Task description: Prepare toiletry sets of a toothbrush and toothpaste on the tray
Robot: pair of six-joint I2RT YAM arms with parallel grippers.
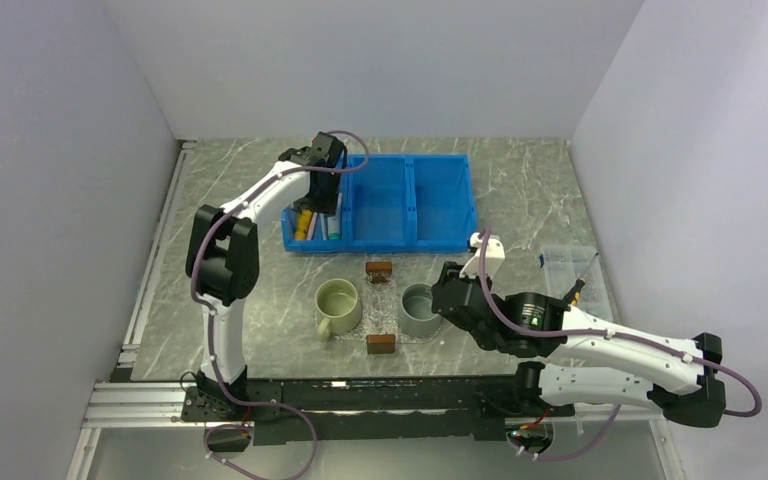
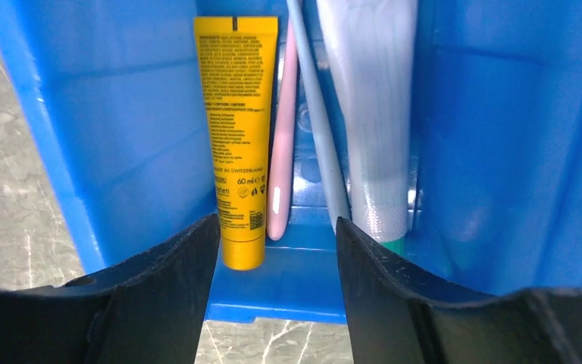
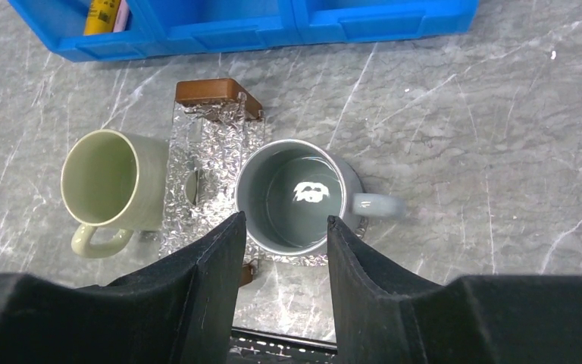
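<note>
Centre the spread jaws of the left gripper [image 2: 276,224] on the thin pink toothbrush [image 2: 282,136], clear of the flat yellow toothpaste tube [image 2: 236,136], before closing; the right gripper [image 3: 284,221] hangs with jaws spread, empty.

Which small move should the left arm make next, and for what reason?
Probably lower the left gripper a little, around the pink toothbrush. Its jaws are open and grip nothing, the brush lies between them in the blue bin, beside the yellow toothpaste, and the tray shows no brush yet.
</note>
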